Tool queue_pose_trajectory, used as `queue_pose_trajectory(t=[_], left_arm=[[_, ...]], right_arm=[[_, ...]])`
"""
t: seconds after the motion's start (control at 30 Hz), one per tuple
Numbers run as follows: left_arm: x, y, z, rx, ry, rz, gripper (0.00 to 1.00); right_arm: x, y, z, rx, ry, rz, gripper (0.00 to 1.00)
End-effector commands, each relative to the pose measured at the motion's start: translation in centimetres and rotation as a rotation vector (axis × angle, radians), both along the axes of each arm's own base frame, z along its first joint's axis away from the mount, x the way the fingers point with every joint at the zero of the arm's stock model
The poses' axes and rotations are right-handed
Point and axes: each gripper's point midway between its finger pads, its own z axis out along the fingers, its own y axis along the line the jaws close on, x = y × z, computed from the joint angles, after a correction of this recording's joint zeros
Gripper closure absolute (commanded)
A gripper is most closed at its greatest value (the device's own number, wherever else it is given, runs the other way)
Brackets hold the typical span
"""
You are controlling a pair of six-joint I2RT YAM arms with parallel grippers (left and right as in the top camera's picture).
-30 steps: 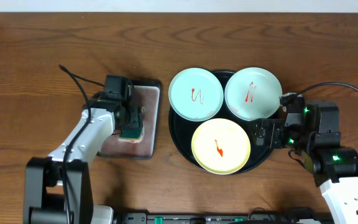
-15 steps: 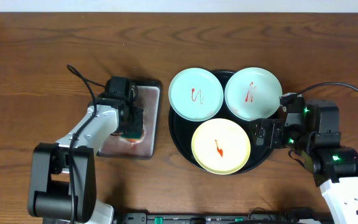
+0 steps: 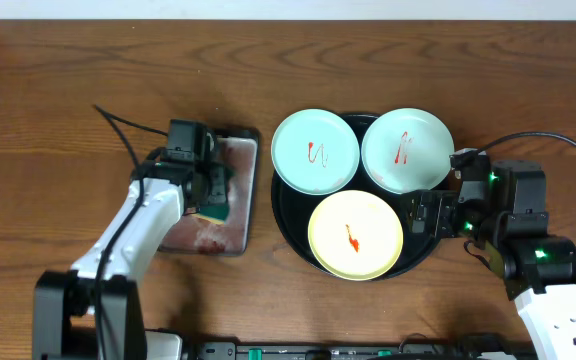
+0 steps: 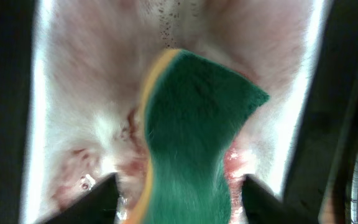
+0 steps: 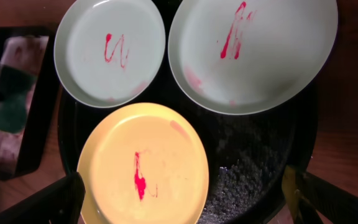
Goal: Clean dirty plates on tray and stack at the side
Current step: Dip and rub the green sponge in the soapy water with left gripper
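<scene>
Three plates lie on the round black tray (image 3: 290,222). Two are mint: one at the left (image 3: 315,150) and one at the right (image 3: 406,150). The yellow one (image 3: 356,236) is in front. Each has a red sauce smear. My left gripper (image 3: 211,200) is partly open around a green and yellow sponge (image 4: 194,124) just over the sponge tray (image 3: 230,160). My right gripper (image 3: 420,213) is open and empty over the black tray's right side. In the right wrist view its fingers (image 5: 188,199) flank the yellow plate (image 5: 145,165) and bare tray (image 5: 247,168).
The rectangular sponge tray holds whitish suds (image 4: 92,93) with reddish wet patches. The tray sits just left of the black tray on the wooden table (image 3: 68,100). A cable (image 3: 118,125) trails from the left arm.
My left arm has shifted a little, and the sponge has turned slightly between its open fingers over the sponge tray. The right arm and the plates have not moved.
</scene>
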Motion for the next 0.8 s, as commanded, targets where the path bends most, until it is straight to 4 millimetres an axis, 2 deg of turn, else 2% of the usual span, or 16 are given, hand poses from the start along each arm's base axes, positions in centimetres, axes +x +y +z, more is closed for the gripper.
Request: queue_pose_trajectory(t=[0.0,0.17,0.43,0.47,0.57,0.67,0.77], left_arm=[[0.2,0.2,0.3,0.01,-0.006,-0.001,0.28],[-0.3,0.3,-1.1,0.015,0.035,-0.001,0.28],[0.8,0.1,-3.4,0.017,0.048,-0.002,0.29],[0.9,0.1,-3.6,0.017,0.049,-0.002,0.34],[1.0,0.1,-3.7,0.017,0.049,-0.002,0.64],[1.1,0.1,-3.7,0.017,0.046,-0.001,0.67],[0.7,0.2,-3.8,0.019,0.062,-0.002,0.79]], right_arm=[[0.3,0.1,0.7,0.001,-0.023,0.008,0.01],[0.3,0.1,0.7,0.0,-0.02,0.008,0.01],[0.3,0.1,0.8,0.001,-0.024,0.008,0.01],[0.4,0.1,0.8,0.001,-0.024,0.008,0.01],[0.4,0.1,0.8,0.001,-0.024,0.008,0.01],[0.4,0.1,0.8,0.001,-0.024,0.008,0.01],[0.3,0.1,0.8,0.001,-0.024,0.008,0.01]])
